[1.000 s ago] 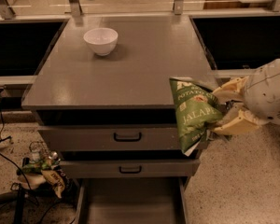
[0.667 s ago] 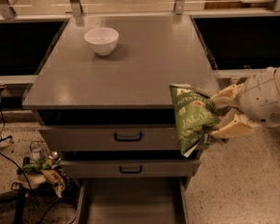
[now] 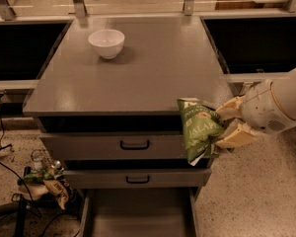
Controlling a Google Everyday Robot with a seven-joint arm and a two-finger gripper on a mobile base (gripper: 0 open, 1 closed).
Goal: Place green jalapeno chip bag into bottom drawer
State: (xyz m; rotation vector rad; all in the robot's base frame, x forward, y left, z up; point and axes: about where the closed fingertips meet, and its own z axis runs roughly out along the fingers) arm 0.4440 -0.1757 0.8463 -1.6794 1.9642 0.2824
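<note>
The green jalapeno chip bag (image 3: 200,130) hangs in the air in front of the cabinet's right front corner, over the upper drawer front. My gripper (image 3: 226,125) comes in from the right and is shut on the bag's right edge, its tan fingers (image 3: 234,136) pinching it. The bottom drawer (image 3: 138,214) is pulled open at the bottom of the view, below and left of the bag, and shows a plain flat floor.
A white bowl (image 3: 106,43) stands on the grey cabinet top (image 3: 158,68). Two drawers with black handles (image 3: 134,144) sit above the open one. Small packets and cables (image 3: 47,179) lie on the floor at the lower left. Dark bins flank the cabinet.
My gripper with the bag has sunk a little lower and moved slightly left. The camera view has not shifted, so the cabinet sits in the same place in the picture.
</note>
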